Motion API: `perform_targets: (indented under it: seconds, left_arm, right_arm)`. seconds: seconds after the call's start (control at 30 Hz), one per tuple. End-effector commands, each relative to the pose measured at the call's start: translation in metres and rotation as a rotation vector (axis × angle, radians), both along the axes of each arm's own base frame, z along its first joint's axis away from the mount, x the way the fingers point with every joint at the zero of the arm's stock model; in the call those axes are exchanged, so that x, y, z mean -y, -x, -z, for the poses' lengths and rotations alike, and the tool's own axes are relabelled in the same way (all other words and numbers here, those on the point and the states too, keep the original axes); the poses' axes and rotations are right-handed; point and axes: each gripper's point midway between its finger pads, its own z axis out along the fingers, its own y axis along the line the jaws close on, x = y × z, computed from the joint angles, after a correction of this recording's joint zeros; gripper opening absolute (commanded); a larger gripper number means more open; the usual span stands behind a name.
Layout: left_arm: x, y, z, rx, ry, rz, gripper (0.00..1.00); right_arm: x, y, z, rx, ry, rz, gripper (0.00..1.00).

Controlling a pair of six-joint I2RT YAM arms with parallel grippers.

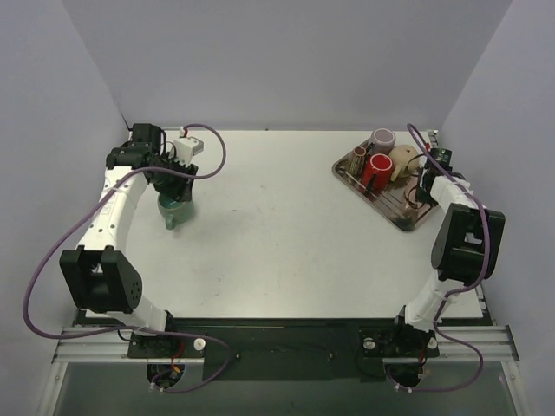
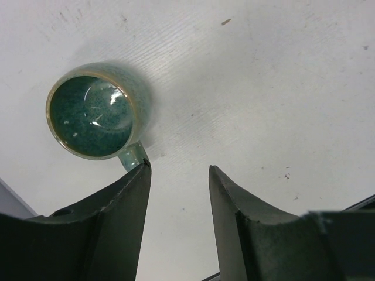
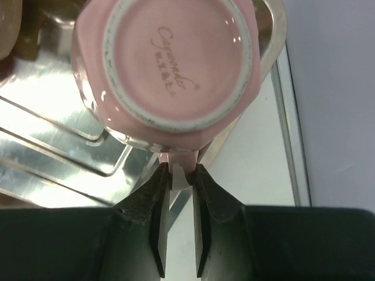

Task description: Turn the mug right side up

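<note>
White table [image 1: 286, 234], grey walls on three sides; we read the scene from left to right.

Left arm: the left gripper [image 2: 177, 167] hangs over the table with its fingers [image 2: 126, 199] spread wide and nothing but bare tabletop in the gap between them. A green mug [image 2: 91, 111] stands on the table with its mouth up, the glossy inside facing the wrist camera. It lies outside the gap, beyond and to the outer side of the left finger. Its handle [image 2: 133, 157] points at that fingertip, and we cannot tell whether the two touch.

Right arm: a metal tray [image 1: 408, 218] sits at the far right of the table. It carries a red mug [image 1: 376, 169], a brown striped cup [image 1: 383, 139] and a cream round object [image 1: 401, 159]. The right gripper [image 3: 182, 170] reaches over the near end of this tray. Its fingers [image 3: 155, 211] are drawn narrow and pinch the handle [image 3: 179, 161] of a pink mug [image 3: 176, 58]. This mug is upside down, directly ahead of the fingertips. Its unglazed foot ring and script mark face the wrist camera, and the body is over the tray floor.
</note>
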Motion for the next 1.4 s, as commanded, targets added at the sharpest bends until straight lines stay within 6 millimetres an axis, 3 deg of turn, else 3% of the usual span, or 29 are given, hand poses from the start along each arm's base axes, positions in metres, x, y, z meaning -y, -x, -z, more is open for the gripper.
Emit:
perform_targets:
  seconds: [0.0,0.03,0.07,0.1,0.13,0.17,0.2,0.23,0.3,0.4,0.43,0.5,0.57,0.6,0.63,0.67,0.73,0.77,0.8,0.83,0.93,0.97,1.0,1.03,1.1,1.23,1.3,1.33,1.37]
  left_arm:
    - [0.030,0.020,-0.052,0.095,0.149,0.080,0.55]
    - [0.035,0.025,-0.062,0.113,0.176,0.092,0.56]
    - [0.043,0.029,-0.068,0.118,0.221,0.115,0.57]
    - [0.047,0.032,-0.078,0.138,0.246,0.118,0.57]
    - [0.053,0.035,-0.084,0.148,0.282,0.126,0.58]
    - [0.055,0.032,-0.094,0.183,0.304,0.104,0.58]
    - [0.055,0.031,-0.099,0.198,0.312,0.079,0.60]
    - [0.057,0.028,-0.110,0.234,0.337,0.055,0.60]
    - [0.063,0.028,-0.125,0.265,0.389,0.041,0.62]
    - [0.093,0.047,-0.152,0.261,0.569,0.148,0.66]
    - [0.104,0.053,-0.160,0.249,0.638,0.170,0.69]
    - [0.117,0.051,-0.164,0.247,0.680,0.164,0.69]
    - [0.121,0.046,-0.159,0.235,0.660,0.148,0.69]
    - [0.120,0.046,-0.156,0.228,0.649,0.144,0.69]
    - [0.120,0.043,-0.151,0.222,0.637,0.145,0.69]
    - [0.117,0.041,-0.145,0.222,0.616,0.139,0.69]
    - [0.111,0.035,-0.131,0.210,0.573,0.112,0.69]
    - [0.109,0.033,-0.125,0.203,0.555,0.099,0.69]
    - [0.107,0.031,-0.119,0.195,0.543,0.085,0.69]
    - [0.105,0.030,-0.113,0.190,0.528,0.078,0.70]
    - [0.103,0.030,-0.088,0.151,0.480,0.082,0.70]
    - [0.103,0.030,-0.082,0.138,0.473,0.082,0.70]
    - [0.102,0.029,-0.073,0.119,0.464,0.085,0.70]
    - [0.103,0.031,-0.069,0.110,0.464,0.093,0.70]
    - [0.103,0.032,-0.057,0.079,0.463,0.103,0.70]
    - [0.105,0.036,-0.041,0.030,0.468,0.099,0.70]
    - [0.103,0.040,-0.034,0.019,0.461,0.103,0.70]
    - [0.102,0.042,-0.033,0.022,0.454,0.106,0.70]
    - [0.101,0.044,-0.029,0.017,0.446,0.112,0.70]
  right_arm:
    - [-0.008,0.006,-0.070,0.254,-0.039,0.087,0.00]
    - [-0.009,0.006,-0.100,0.352,-0.033,0.096,0.00]
    - [-0.013,0.013,-0.100,0.381,-0.061,0.122,0.00]
    - [-0.017,0.015,-0.132,0.493,-0.068,0.136,0.00]
    - [-0.020,0.022,-0.133,0.510,-0.068,0.140,0.00]
    - [-0.029,0.028,-0.159,0.582,-0.069,0.129,0.00]
    - [-0.039,0.032,-0.164,0.597,-0.069,0.110,0.00]
    - [-0.046,0.041,-0.186,0.653,-0.073,0.105,0.00]
    - [-0.075,0.049,-0.214,0.722,-0.104,0.027,0.00]
    - [-0.132,0.059,-0.249,0.818,-0.170,-0.122,0.00]
    - [-0.138,0.064,-0.258,0.848,-0.187,-0.123,0.00]
    - [-0.136,0.064,-0.252,0.815,-0.173,-0.064,0.00]
    - [-0.127,0.056,-0.233,0.757,-0.135,-0.024,0.00]
    - [-0.124,0.044,-0.215,0.705,-0.129,-0.020,0.00]
    - [-0.128,0.037,-0.213,0.694,-0.160,-0.036,0.00]
    - [-0.128,0.029,-0.194,0.629,-0.184,-0.035,0.00]
    - [-0.146,0.026,-0.181,0.538,-0.218,-0.090,0.00]
    - [-0.166,0.027,-0.184,0.520,-0.201,-0.145,0.00]
    - [-0.175,0.035,-0.176,0.469,-0.177,-0.178,0.06]
    - [-0.195,0.041,-0.173,0.440,-0.169,-0.226,0.36]
    - [-0.228,0.073,-0.157,0.290,-0.109,-0.372,0.59]
    - [-0.253,0.082,-0.156,0.268,-0.134,-0.463,0.62]
    - [-0.262,0.091,-0.151,0.225,-0.132,-0.514,0.80]
    - [-0.284,0.101,-0.150,0.204,-0.118,-0.594,0.83]
    - [-0.294,0.115,-0.137,0.134,-0.061,-0.647,0.84]
    - [-0.321,0.134,-0.110,0.045,-0.142,-0.694,0.90]
    - [-0.328,0.146,-0.111,0.066,-0.092,-0.720,0.90]
    - [-0.319,0.148,-0.110,0.083,-0.023,-0.702,0.90]
    - [-0.325,0.155,-0.121,0.142,-0.016,-0.733,0.89]
